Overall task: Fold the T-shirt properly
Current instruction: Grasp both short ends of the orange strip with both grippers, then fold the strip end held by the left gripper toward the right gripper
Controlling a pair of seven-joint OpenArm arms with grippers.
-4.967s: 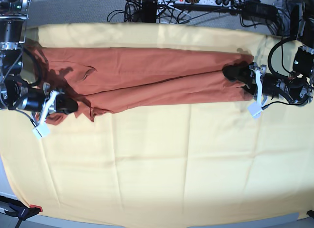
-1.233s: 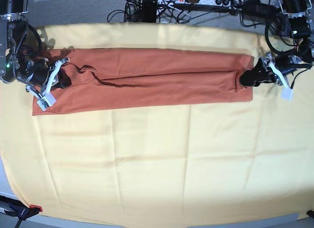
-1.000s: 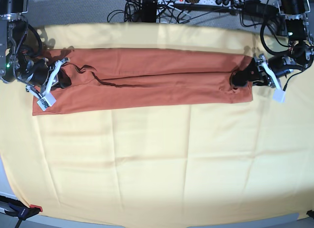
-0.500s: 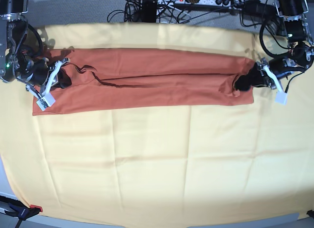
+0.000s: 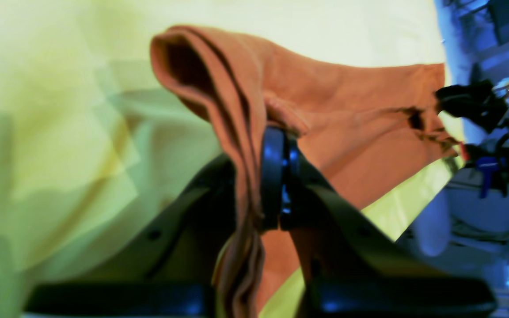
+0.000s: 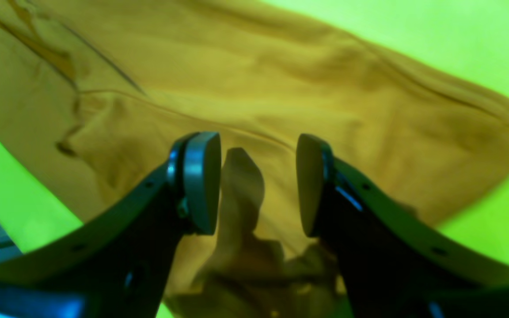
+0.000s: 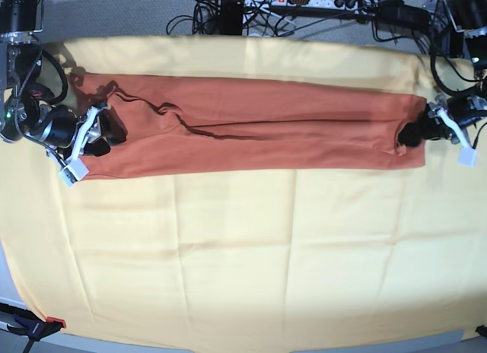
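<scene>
The rust-orange T-shirt lies folded into a long narrow band across the back of the table. My left gripper is at the band's right end. In the left wrist view the left gripper is shut on a bunched fold of the shirt, lifted a little off the cloth. My right gripper is at the band's left end. In the right wrist view it is open just above the shirt, with nothing between its pads.
A large pale yellow cloth covers the table under the shirt. Black cables and a power strip lie beyond the far edge. A clamp sits at the front left corner.
My left gripper has pulled the shirt's right end further right, and the whole band has slid right and drawn taut. My right gripper has shifted slightly right and down.
</scene>
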